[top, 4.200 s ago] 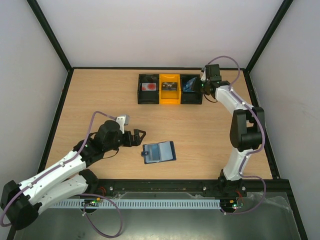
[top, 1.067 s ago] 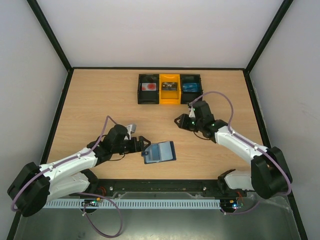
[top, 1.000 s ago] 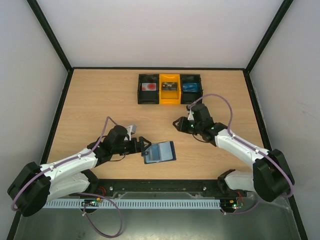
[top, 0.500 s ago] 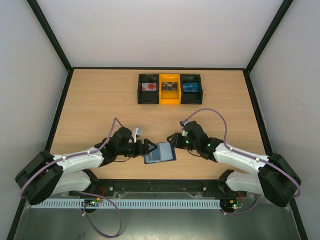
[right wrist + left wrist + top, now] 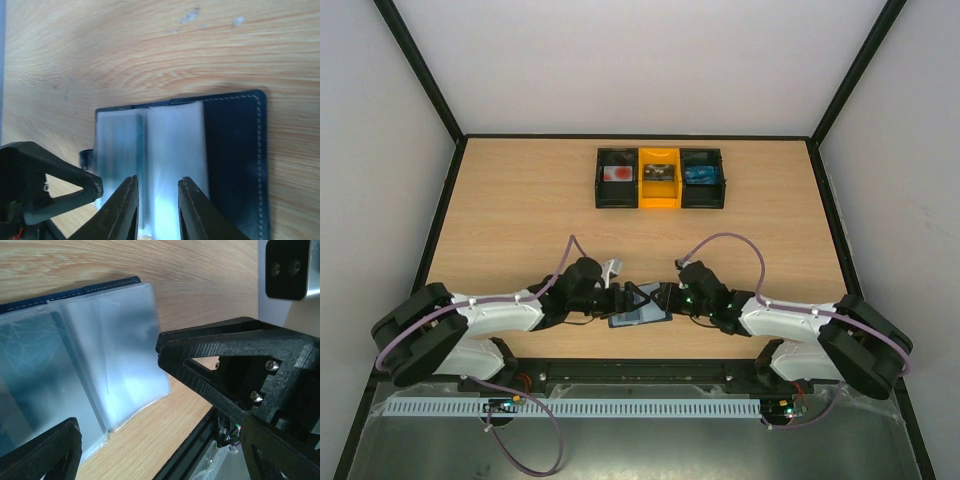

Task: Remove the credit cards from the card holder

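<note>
The card holder (image 5: 642,310) lies open on the table near the front edge, dark navy outside with pale grey-blue pockets up. My left gripper (image 5: 627,297) is open wide over its middle; in the left wrist view (image 5: 117,387) its jaws straddle the pocket corner (image 5: 115,355). My right gripper (image 5: 661,296) is at its right edge, open a little. In the right wrist view (image 5: 157,187) it sits low over the pale pocket (image 5: 172,145), beside the navy cover (image 5: 235,150). No card shows clearly in the pockets. A bright blue card (image 5: 702,173) lies in the right black box.
Three boxes stand in a row at the back: black (image 5: 618,180), yellow (image 5: 659,180), black (image 5: 703,190), each holding something. The left gripper's finger (image 5: 50,190) shows in the right wrist view, close to the right fingers. The black front rail (image 5: 650,368) is just in front of the wallet.
The right arm came down from the back boxes to the wallet's right edge. The left arm slid right to its middle. Both grippers now meet over the wallet.
</note>
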